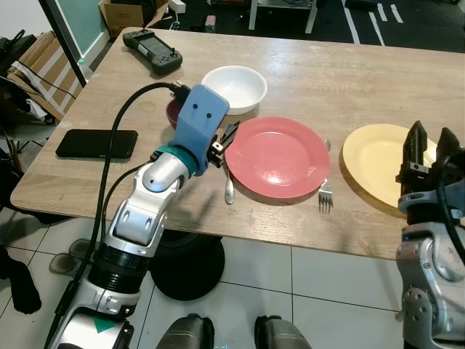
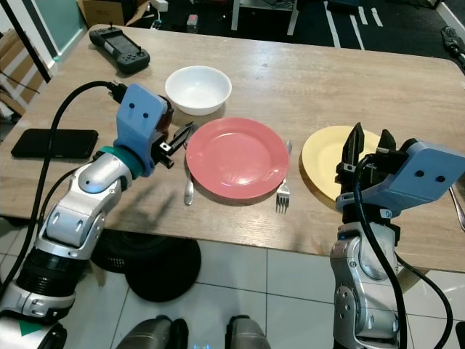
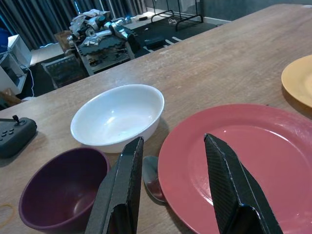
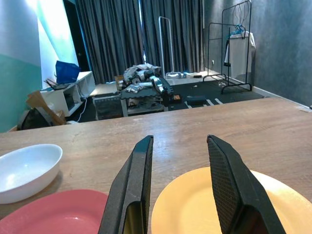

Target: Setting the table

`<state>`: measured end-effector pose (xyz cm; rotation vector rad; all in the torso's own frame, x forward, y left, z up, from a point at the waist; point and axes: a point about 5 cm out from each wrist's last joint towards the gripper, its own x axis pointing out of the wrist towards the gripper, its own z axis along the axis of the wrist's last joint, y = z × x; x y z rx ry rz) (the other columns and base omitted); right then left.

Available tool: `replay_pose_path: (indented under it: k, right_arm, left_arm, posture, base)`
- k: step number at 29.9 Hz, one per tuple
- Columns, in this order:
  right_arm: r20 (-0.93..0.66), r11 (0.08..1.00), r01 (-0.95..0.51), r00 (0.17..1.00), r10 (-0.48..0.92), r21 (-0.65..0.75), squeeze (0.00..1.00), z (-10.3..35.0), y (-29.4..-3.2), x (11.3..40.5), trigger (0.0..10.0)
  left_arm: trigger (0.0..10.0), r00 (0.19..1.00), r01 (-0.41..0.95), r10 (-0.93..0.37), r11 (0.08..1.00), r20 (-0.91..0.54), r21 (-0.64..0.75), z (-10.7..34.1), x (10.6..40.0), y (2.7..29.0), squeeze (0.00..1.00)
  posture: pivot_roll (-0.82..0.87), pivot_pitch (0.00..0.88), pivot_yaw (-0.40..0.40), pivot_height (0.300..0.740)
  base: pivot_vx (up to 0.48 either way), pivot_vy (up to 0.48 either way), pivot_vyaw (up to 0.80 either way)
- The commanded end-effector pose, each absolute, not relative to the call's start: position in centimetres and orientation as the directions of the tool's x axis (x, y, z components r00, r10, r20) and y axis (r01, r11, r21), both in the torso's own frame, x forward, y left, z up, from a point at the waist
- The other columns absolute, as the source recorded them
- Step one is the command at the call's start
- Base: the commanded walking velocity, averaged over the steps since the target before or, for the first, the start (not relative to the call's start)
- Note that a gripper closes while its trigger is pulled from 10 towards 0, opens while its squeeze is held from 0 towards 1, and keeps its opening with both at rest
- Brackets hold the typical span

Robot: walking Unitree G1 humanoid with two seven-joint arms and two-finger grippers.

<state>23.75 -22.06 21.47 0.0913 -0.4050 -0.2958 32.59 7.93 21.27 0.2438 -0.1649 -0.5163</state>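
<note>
A red plate point(image 1: 277, 156) lies near the table's front edge. A spoon point(image 1: 229, 190) lies to its left and a fork point(image 1: 325, 193) to its right. My left gripper point(image 1: 227, 138) hovers open just above the spoon's handle, at the plate's left rim, holding nothing. Behind it sit a purple bowl point(image 3: 61, 187) and a white bowl point(image 1: 234, 88). A yellow plate point(image 1: 378, 163) lies to the right. My right gripper point(image 2: 370, 138) stands open over that plate's near edge, with nothing between its fingers.
A black phone point(image 1: 96, 143) lies at the table's left edge and a game controller point(image 1: 152, 51) at the far left corner. The far right part of the wooden table point(image 1: 341, 69) is bare. A metal utensil point(image 2: 458, 207) lies at the right edge.
</note>
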Motion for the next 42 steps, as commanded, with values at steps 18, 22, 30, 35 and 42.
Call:
replay_pose_path:
  k: [18,22,30,35,42]
  right_arm:
    - [0.373,0.943,0.299,0.866,-0.332,0.145,0.0,21.38,-22.65,23.6,10.0]
    - [0.372,0.945,0.299,0.868,-0.328,0.136,0.0,21.44,-22.67,23.63,10.0]
    - [0.371,0.942,0.305,0.866,-0.336,0.14,0.0,21.37,-22.72,23.57,10.0]
    - [0.371,0.942,0.304,0.866,-0.336,0.143,0.0,21.35,-22.67,23.63,10.0]
    - [0.37,0.942,0.303,0.866,-0.336,0.146,0.0,21.28,-22.65,23.72,10.0]
  left_arm:
    - [10.0,0.863,0.454,-0.493,0.852,0.107,0.26,20.52,33.1,7.53,0.0]
    - [10.0,0.864,0.454,-0.491,0.854,0.107,0.255,20.34,33.07,7.46,0.0]
    - [10.0,0.863,0.454,-0.494,0.851,0.108,0.262,20.33,33.12,7.42,0.0]
    - [10.0,0.863,0.452,-0.493,0.852,0.11,0.265,20.35,33.22,7.49,0.0]
    - [10.0,0.865,0.448,-0.49,0.852,0.111,0.269,20.35,33.28,7.56,0.0]
  posture:
    - [-0.05,0.0,0.053,0.74]
    - [-0.05,0.004,0.052,0.74]
    - [-0.05,0.003,0.061,0.74]
    - [-0.04,0.0,0.065,0.74]
    - [-0.03,0.0,0.064,0.74]
  base:
    - [0.0,0.0,0.0]
    - [0.0,0.0,0.0]
    - [0.0,0.0,0.0]
    - [0.0,0.0,0.0]
    - [0.0,0.0,0.0]
